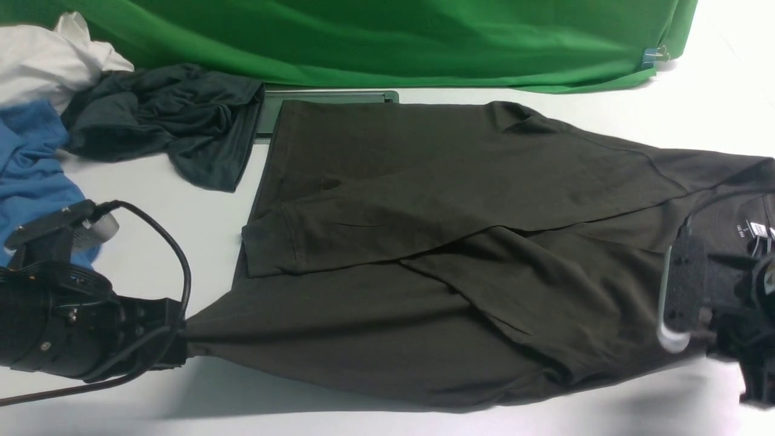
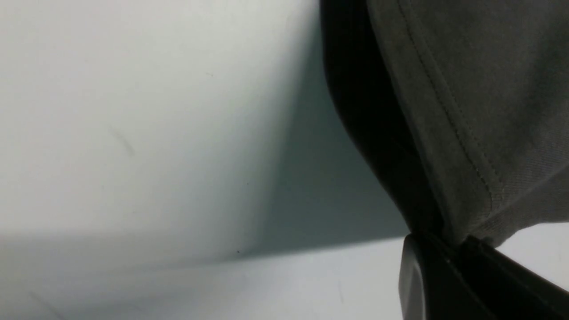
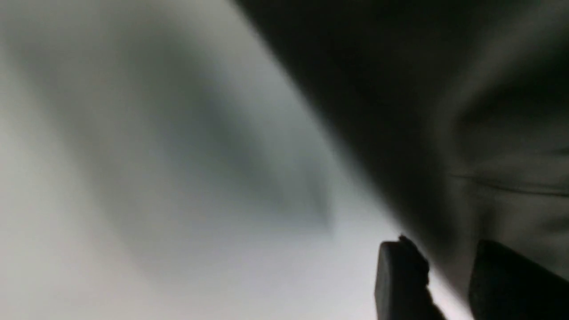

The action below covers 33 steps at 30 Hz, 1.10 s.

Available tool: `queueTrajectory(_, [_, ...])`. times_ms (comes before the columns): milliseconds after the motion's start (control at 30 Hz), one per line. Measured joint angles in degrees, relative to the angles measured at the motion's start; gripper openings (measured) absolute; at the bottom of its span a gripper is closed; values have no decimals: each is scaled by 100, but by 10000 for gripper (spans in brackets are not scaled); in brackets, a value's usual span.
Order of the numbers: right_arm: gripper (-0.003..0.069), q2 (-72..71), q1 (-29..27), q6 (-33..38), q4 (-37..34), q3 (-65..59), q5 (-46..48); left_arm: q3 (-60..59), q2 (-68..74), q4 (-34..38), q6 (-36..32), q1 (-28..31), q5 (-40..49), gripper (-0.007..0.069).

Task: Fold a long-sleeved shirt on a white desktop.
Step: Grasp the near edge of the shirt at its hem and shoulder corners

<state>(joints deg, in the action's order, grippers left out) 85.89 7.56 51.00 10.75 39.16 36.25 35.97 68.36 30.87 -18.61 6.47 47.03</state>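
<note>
Desk (image 1: 151, 200), broad, smooth, plain white, carries a very dark brown-black knit long-sleeved shirt (image 1: 460, 200). It is laid sideways, hem end toward the left arm, collar end with a small white neck label (image 1: 754, 230) toward the right arm. Both long sleeves are folded in and cross over the shirt's body.

Left gripper (image 1: 181, 348) is clamped tight on the shirt's near hem corner. Left wrist view shows the stitched hem edge pinched in the closed left gripper (image 2: 449, 242), cloth raised off the desk with shadow under it.

Right gripper (image 1: 678, 290) sits at the shirt's near shoulder, just beside the neck label. Right wrist view is blurred, but its fingers (image 3: 400, 275) stand part open by the dark shirt cloth, so it does not hold the shirt yet.

Beyond the shirt's far edge hangs a green cloth backdrop (image 1: 363, 36). A rectangular grey metal hatch (image 1: 327, 97) pokes out from under the shirt's far hem corner. Next to that corner lies a crumpled charcoal-grey garment (image 1: 169, 121), past it a blue shirt (image 1: 30, 163) and a white cloth (image 1: 42, 60).
</note>
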Motion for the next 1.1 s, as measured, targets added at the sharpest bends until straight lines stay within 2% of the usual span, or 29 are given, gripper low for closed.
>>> queueTrajectory(400, [232,253,0,112,11,-356,-921,0,0,0,0,0,-16,24])
queueTrajectory(500, [185,276,0,138,11,-351,-947,0,0,0,0,0,-20,24])
queueTrajectory(533, [139,278,0,170,11,-346,-870,0,0,0,-15,0,-20,24])
queueTrajectory(667, [36,213,0,270,-43,-346,-477,0,-4,19,-70,0,-20,24])
queueTrajectory(833, [26,-291,-28,445,-149,-550,-30,197,-147,23,-106,0,214,24])
queueTrajectory(1100, [29,-1062,-126,429,-240,-641,-376,370,-398,44,-128,0,314,24])
